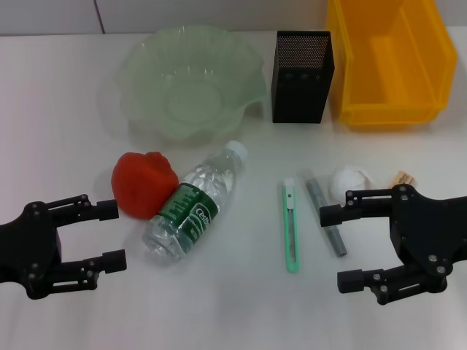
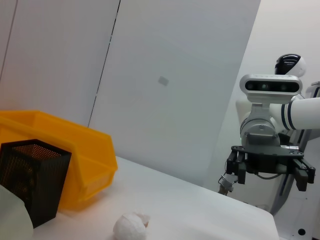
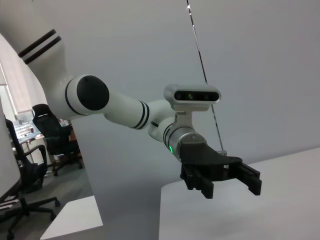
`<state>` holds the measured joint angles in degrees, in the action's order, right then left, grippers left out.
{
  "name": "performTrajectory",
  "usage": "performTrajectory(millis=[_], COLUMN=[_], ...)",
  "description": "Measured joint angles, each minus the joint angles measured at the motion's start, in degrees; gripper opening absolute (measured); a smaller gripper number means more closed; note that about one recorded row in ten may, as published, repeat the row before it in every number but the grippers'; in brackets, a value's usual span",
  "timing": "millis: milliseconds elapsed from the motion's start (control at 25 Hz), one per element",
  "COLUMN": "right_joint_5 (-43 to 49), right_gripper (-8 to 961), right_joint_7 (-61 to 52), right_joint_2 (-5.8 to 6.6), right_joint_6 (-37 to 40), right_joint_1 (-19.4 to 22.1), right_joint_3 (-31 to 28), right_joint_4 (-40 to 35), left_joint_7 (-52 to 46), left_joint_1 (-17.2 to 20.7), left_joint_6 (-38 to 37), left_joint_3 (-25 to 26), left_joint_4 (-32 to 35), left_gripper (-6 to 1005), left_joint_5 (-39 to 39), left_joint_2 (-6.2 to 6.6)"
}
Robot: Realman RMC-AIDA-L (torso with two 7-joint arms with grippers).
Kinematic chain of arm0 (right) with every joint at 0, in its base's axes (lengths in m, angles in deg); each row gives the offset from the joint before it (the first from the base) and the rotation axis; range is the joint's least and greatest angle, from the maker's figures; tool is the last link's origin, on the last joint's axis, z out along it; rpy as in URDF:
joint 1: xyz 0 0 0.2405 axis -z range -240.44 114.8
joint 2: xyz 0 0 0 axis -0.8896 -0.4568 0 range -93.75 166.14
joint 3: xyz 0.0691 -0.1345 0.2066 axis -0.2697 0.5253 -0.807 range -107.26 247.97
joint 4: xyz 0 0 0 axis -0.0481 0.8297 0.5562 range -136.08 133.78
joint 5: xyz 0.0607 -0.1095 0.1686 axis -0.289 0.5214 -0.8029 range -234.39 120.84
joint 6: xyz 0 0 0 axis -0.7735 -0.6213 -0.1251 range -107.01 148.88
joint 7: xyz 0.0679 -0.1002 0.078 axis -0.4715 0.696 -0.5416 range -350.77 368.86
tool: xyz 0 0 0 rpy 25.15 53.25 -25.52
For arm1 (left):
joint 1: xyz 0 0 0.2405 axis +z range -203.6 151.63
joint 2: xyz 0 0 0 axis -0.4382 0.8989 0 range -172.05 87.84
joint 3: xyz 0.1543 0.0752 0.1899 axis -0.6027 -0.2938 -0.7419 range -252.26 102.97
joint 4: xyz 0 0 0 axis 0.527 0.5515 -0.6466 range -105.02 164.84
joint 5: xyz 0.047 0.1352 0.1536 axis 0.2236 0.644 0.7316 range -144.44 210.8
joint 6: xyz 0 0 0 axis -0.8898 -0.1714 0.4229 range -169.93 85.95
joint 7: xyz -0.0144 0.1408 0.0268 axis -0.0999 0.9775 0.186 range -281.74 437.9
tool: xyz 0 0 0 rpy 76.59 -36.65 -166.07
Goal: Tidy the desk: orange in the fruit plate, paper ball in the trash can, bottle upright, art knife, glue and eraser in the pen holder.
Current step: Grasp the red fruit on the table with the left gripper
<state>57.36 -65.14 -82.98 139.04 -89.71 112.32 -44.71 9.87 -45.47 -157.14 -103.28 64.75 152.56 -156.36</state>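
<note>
A red-orange orange (image 1: pixel 144 182) lies beside the bottle (image 1: pixel 193 205), which rests on its side with its white cap toward the fruit plate (image 1: pixel 149 95). The green art knife (image 1: pixel 291 227) and the grey glue stick (image 1: pixel 325 215) lie side by side. A white paper ball (image 1: pixel 350 180) (image 2: pixel 131 226) sits just beyond my right gripper (image 1: pixel 333 248), and a tan eraser (image 1: pixel 403 177) peeks out behind it. The black mesh pen holder (image 1: pixel 302 76) (image 2: pixel 32 180) stands next to the yellow trash can (image 1: pixel 390 62) (image 2: pixel 80 150). My left gripper (image 1: pixel 115 235) hangs open to the left of the orange. Both grippers are empty.
The white table (image 1: pixel 233 306) carries everything. The left wrist view shows my right gripper (image 2: pixel 267 167) far off across the table. In the right wrist view my left gripper (image 3: pixel 220 177) hangs by the table's edge, with office chairs (image 3: pixel 45 135) beyond.
</note>
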Motion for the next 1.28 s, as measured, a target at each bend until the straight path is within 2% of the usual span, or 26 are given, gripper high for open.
performTrajectory(millis=[520, 760, 1000, 1280], right_joint_5=[-0.09, 0.13, 0.33, 0.06], right_gripper=[793, 793, 793, 793], right_joint_7=[0.82, 0.93, 1.78, 2.61], right_joint_2=[-0.03, 0.17, 0.32, 0.35], right_joint_6=[-0.64, -3.56, -5.41, -6.24], right_joint_1=[-0.53, -0.37, 1.98, 4.13], right_joint_3=[0.05, 0.05, -0.49, -1.57], right_joint_4=[1.91, 3.91, 4.67, 4.98], left_joint_7=[-0.40, -5.83, -13.32, -14.55], left_joint_1=[-0.14, -1.47, -5.69, -8.58], left_joint_6=[-0.06, 1.25, 10.46, 20.13], left_joint_3=[0.00, 1.03, 0.51, -1.20], left_joint_4=[0.22, 4.51, 9.09, 8.42], left_gripper=[756, 742, 728, 712], left_joint_5=[-0.14, -0.14, 2.41, 4.41], left_joint_2=[0.31, 0.63, 0.95, -0.17])
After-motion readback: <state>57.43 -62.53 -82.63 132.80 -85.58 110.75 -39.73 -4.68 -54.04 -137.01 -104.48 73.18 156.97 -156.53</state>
